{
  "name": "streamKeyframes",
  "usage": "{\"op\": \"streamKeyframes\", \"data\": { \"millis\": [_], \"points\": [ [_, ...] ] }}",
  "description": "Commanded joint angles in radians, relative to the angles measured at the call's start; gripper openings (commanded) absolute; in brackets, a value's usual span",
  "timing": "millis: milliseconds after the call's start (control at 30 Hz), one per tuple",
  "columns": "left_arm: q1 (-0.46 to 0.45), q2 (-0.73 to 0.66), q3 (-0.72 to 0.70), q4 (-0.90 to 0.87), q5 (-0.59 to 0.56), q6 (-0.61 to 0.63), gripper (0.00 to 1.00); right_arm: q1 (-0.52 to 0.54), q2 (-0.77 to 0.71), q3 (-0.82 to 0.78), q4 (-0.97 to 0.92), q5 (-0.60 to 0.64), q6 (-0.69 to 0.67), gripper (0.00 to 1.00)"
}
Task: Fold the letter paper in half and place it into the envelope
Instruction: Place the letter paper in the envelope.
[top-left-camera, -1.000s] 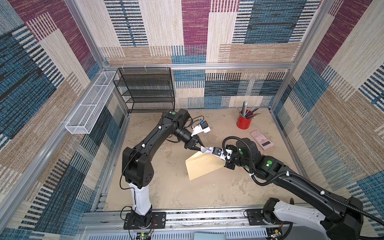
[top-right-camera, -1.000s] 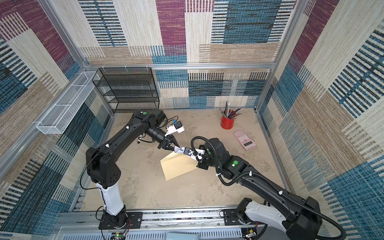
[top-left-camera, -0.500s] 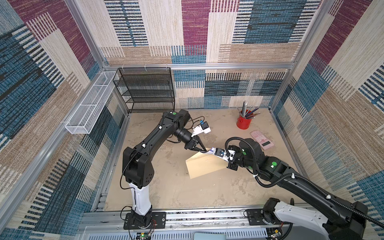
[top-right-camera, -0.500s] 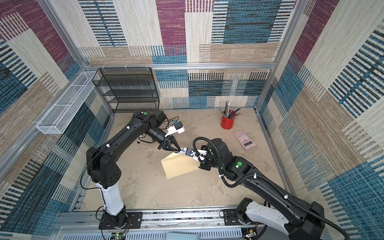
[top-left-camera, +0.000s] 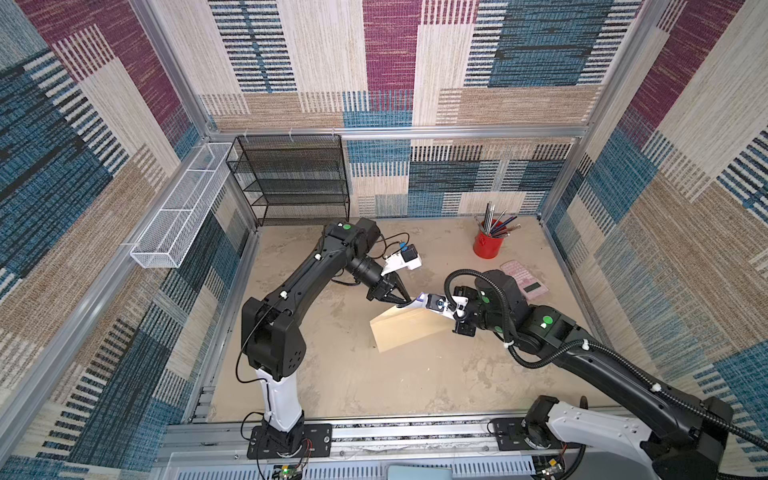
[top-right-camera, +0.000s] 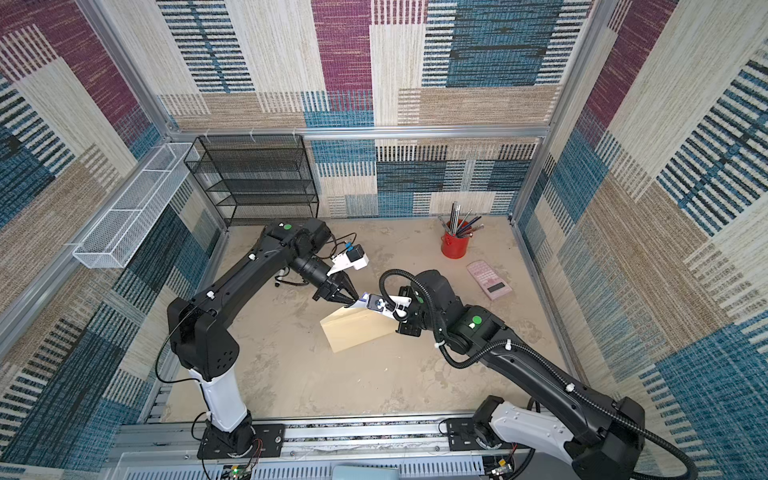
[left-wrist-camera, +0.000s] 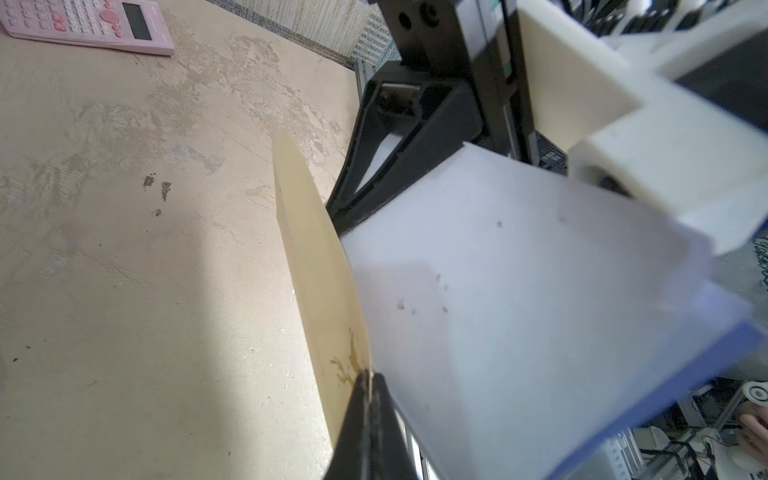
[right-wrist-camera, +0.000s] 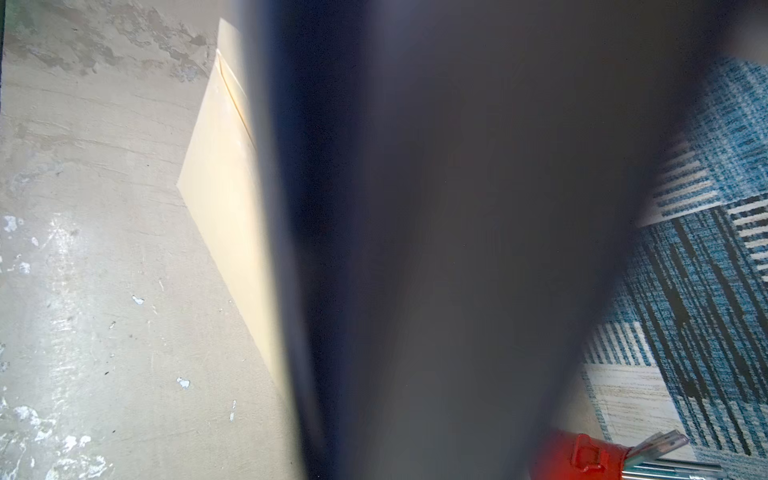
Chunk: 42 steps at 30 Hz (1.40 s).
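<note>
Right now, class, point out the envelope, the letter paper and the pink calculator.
the envelope (top-left-camera: 405, 330): in a top view, its tan face.
the letter paper (left-wrist-camera: 519, 311): left wrist view, its plain white back.
the pink calculator (top-right-camera: 486, 277): in a top view, its keypad.

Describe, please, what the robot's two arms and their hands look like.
Both arms are black, with a white segment above the base and a round green dot on a joint. The left arm carries thin black cables; the right arm has a ribbed black hose fixed with white ties. Each wrist bears a white camera mount. The left hand and right hand have black, tapering fingers.
</note>
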Motion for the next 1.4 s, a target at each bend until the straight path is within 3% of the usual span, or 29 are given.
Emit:
{"op": "streamKeyframes", "data": {
  "millis": [0, 533, 1367],
  "points": [
    [-0.005, -0.012, -0.004, -0.026, 0.02, 0.045, 0.0, 0.001, 0.009, 0.002, -0.001, 0.011, -0.012, 0.0],
    [-0.012, -0.011, -0.002, -0.038, 0.018, 0.052, 0.0, 0.003, 0.006, -0.033, 0.084, 0.043, -0.007, 0.0],
    [-0.021, -0.003, 0.006, -0.036, 0.025, 0.052, 0.0, 0.039, 0.1, 0.002, 0.055, 0.103, 0.032, 0.02]
  ]
}}
